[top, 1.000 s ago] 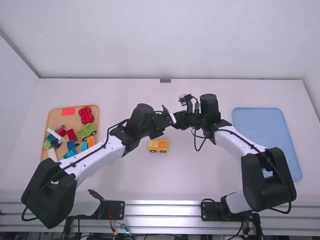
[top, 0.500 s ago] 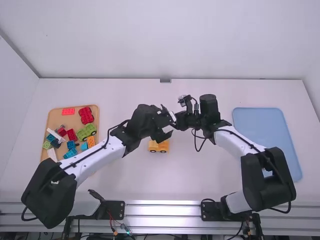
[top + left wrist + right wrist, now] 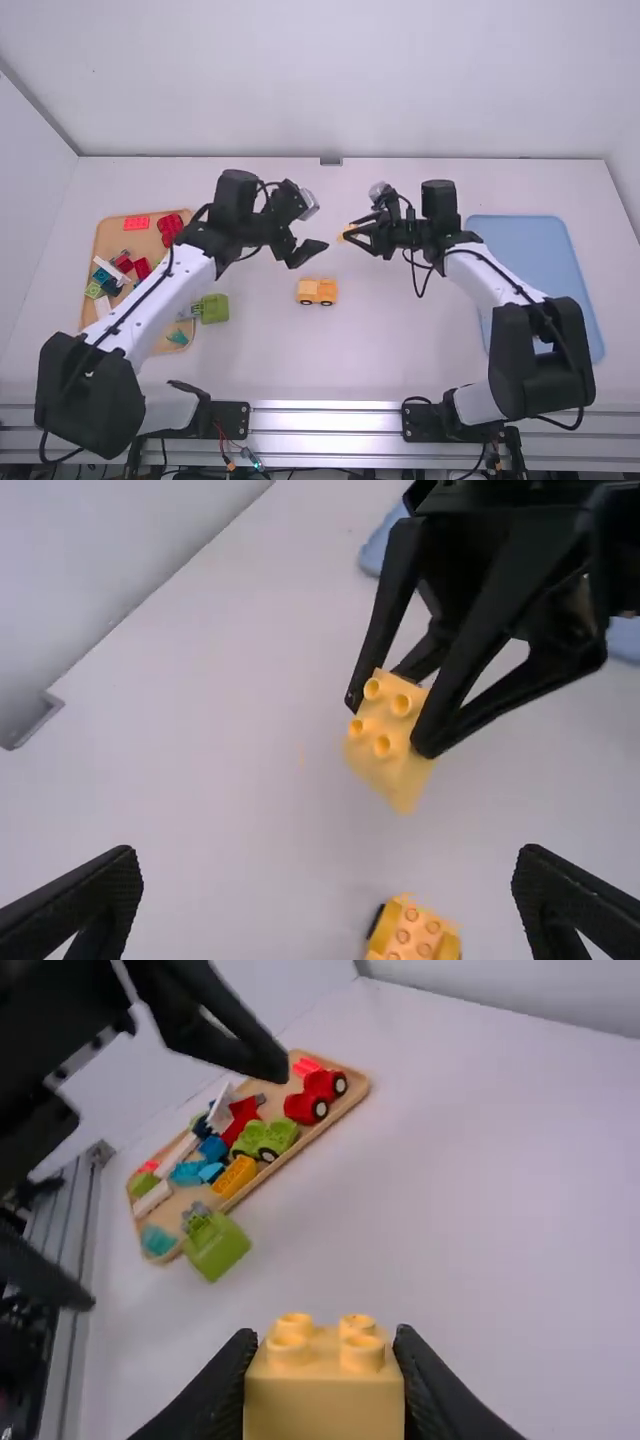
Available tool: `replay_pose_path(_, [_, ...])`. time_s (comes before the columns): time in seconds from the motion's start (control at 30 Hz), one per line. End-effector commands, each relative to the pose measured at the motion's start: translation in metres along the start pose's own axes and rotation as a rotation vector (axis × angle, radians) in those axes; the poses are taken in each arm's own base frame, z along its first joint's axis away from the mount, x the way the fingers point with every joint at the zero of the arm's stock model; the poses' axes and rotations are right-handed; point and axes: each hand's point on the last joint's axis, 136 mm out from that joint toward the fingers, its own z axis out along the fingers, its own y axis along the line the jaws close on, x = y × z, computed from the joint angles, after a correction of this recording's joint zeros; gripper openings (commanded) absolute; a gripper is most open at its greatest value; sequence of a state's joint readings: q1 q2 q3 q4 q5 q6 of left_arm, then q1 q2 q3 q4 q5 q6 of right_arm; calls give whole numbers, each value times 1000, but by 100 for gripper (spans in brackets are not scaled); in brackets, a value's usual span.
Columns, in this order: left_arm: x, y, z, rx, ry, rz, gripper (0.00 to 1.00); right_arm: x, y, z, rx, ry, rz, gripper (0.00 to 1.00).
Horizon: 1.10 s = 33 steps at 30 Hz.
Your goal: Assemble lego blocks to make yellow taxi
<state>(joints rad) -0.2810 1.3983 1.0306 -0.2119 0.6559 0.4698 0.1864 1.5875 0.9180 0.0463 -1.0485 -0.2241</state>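
My right gripper (image 3: pixel 362 236), right of the table's middle and raised, is shut on a yellow block (image 3: pixel 348 232). In the right wrist view the yellow block (image 3: pixel 324 1385) sits studs up between the fingertips of my right gripper (image 3: pixel 324 1375). My left gripper (image 3: pixel 308 250) stands open with nothing in it, a little left of the held block; in the left wrist view my left gripper (image 3: pixel 328 880) has its fingers wide apart. The yellow wheeled base (image 3: pixel 317 291) rests on the table below and between both grippers; its studs show in the left wrist view.
A wooden tray (image 3: pixel 103 240) at the left holds red, green, blue, orange and white blocks. A green block (image 3: pixel 214 308) lies at that tray's right edge. A blue tray (image 3: pixel 520 240) lies at the right, partly under the right arm.
My left gripper has drawn back left from the right one and is now seen open. The right gripper has shifted slightly right, and the yellow block in it has come into sight.
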Motion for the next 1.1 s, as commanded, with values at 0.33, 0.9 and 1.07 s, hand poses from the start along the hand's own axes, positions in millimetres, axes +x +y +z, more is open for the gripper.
replay_pose_path(0.33, [-7,-43,-22,328,-141,7,99,-27,60,5,-217,71,-399,25])
replay_pose_path(0.9, [2,-56,-20,372,-110,23,84,-26,84,17,-256,144,-474,22])
replay_pose_path(1.07, [5,-57,-14,356,-84,40,84,-28,87,17,-271,131,-469,22])
